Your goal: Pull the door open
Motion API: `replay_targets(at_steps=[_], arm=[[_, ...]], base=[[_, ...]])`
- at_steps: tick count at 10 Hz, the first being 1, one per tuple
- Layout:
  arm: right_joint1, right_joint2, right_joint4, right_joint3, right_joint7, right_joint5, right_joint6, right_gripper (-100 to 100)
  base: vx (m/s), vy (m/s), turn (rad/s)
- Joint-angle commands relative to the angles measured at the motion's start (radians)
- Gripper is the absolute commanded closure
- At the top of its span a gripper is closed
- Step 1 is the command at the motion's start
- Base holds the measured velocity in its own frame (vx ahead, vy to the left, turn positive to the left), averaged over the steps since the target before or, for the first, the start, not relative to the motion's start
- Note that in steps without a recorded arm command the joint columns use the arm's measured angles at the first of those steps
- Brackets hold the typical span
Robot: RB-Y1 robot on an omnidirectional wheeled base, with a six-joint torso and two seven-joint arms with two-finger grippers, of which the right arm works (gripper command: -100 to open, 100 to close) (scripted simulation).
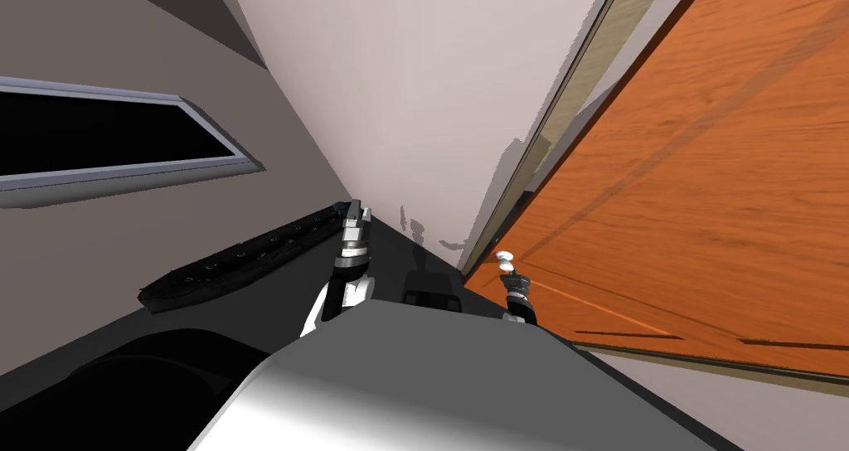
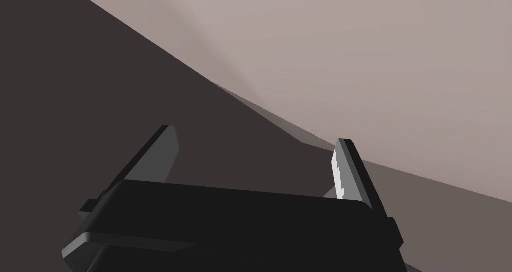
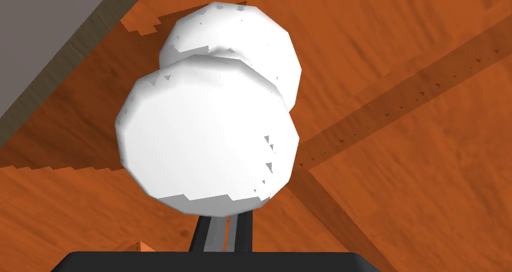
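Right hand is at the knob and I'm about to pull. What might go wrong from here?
1. The right gripper has its fingers close together under the round white knob, tips hidden. I cannot tell that they hold it, so a pull may slip off.
2. The orange door would swing toward that arm and may crowd it.
3. The open left gripper looks near the wall and could scrape it if the torso turns.

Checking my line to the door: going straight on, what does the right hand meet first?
Probably the white knob, right before the right hand; the orange door lies behind it.
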Motion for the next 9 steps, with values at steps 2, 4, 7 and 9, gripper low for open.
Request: replay_targets(at_steps=[2, 4, 7, 9], arm=[[0.016, 0.015, -0.039, 0.009, -0.054, -0.034, 0.016, -100], [0.018, 0.024, -0.049, 0.016, -0.092, -0.052, 0.018, -100], [0.019, 0.030, -0.055, 0.019, -0.114, -0.063, 0.019, -100], [0.021, 0.043, -0.068, 0.029, -0.166, -0.087, 0.022, -100]], base=[[-0.080, -0.029, 0.056], [-0.085, -0.014, 0.017], [-0.051, 0.012, 0.035], [-0.033, 0.010, 0.060]])
